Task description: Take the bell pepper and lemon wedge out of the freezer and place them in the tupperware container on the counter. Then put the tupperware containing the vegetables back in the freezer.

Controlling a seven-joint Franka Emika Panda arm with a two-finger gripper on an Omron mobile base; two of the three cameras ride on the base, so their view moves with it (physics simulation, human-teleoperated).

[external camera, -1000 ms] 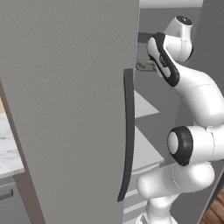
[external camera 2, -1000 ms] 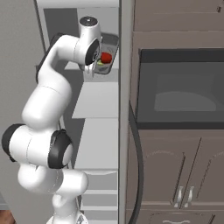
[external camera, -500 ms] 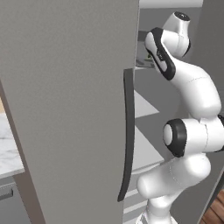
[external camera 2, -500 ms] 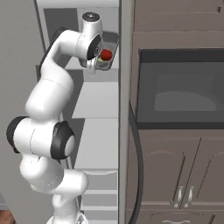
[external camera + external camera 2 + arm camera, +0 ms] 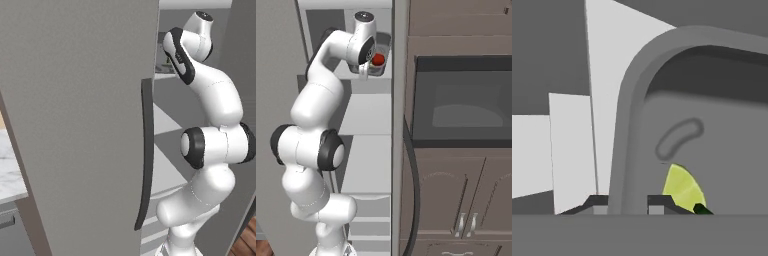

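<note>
Your arm reaches high into the open freezer (image 5: 368, 125), whose broad grey door (image 5: 75, 115) with its long dark curved handle (image 5: 146, 160) takes up most of the left base view. In the right base view, the hand is at the upper shelf (image 5: 363, 85), and the gripper (image 5: 367, 71) sits at the near edge of the tupperware container (image 5: 383, 70), which is up at that shelf; you cannot tell from these pictures whether the tray rests on the shelf or hangs just above it. The bell pepper (image 5: 377, 60) lies inside the tray as a small glossy red shape just right of the hand. In the hand view, the jaws straddle the tray's rounded grey wall (image 5: 628, 150), one dark finger tip on either side of the rim, so they are closed narrowly on the tupperware container's wall. The lemon wedge (image 5: 683, 187) lies on the tray floor just inside that wall, pale yellow-green, close to the inner finger tip. A strip of the white marble tabletop (image 5: 11, 172) shows at the left edge of the left base view, well apart from the tray. To the right of the freezer stand brown-grey cabinets (image 5: 456, 200) and a dark built-in oven (image 5: 463, 102).
</note>
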